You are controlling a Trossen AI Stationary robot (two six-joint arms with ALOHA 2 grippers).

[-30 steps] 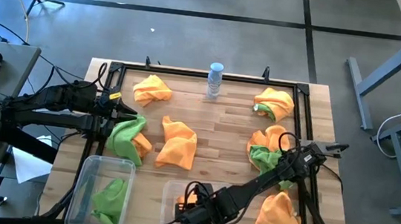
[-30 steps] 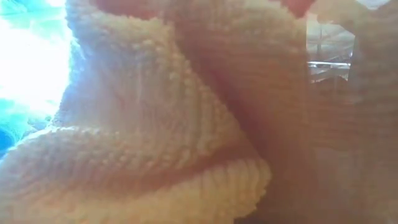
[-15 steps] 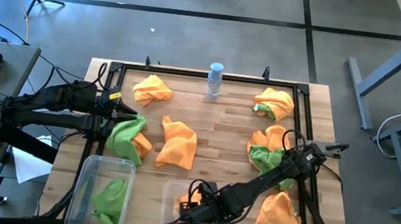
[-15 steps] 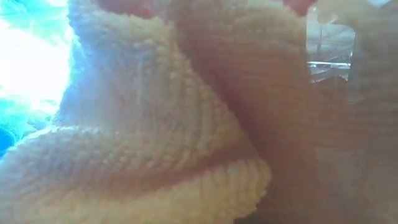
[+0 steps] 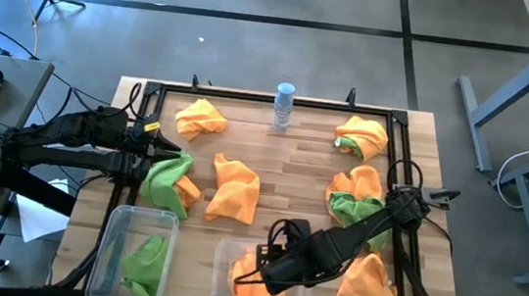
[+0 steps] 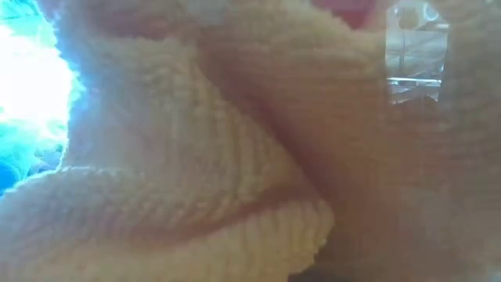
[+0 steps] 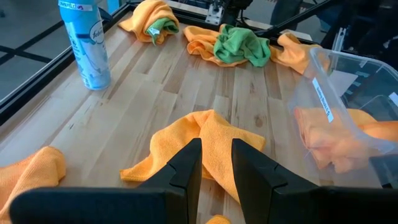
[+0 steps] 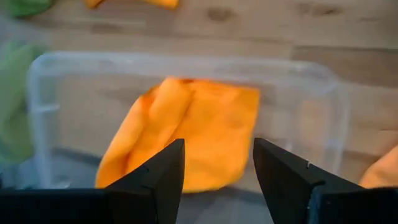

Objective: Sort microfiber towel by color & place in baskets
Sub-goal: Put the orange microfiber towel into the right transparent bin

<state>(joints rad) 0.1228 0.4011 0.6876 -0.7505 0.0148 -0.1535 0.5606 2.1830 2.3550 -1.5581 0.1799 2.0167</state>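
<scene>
right gripper open over the orange bin, nothing held

right gripper (image 5: 266,269) hangs over the wider basket (image 5: 224,274) at the table's near edge. in the right wrist view its fingers (image 8: 158,180) stand wide apart w/ nothing between them. an orange towel (image 8: 186,134) lies in the bin below, apart from the fingers.

left gripper (image 5: 167,153) sits at the table's left side, by a green towel (image 5: 168,175) bunched w/ orange. in the left wrist view its fingers (image 7: 186,168) are nearly closed, a narrow gap between, and nothing gripped. whether they touch the green towel, can't tell.

narrower basket (image 5: 113,226) at the near left corner holds one green towel (image 5: 144,259).

loose on the table (image 5: 292,171): an orange towel near the middle (image 5: 235,189), an orange one at the far left (image 5: 199,116), an orange w/ green at the far right (image 5: 362,137), an orange & green heap on the right (image 5: 353,197) partly under the right arm, and an orange one at the near right corner (image 5: 368,287). a clear bottle (image 5: 283,106) stands upright at the far edge.

low view is filled by towel fabric (image 6: 196,157) right against the lens.
</scene>
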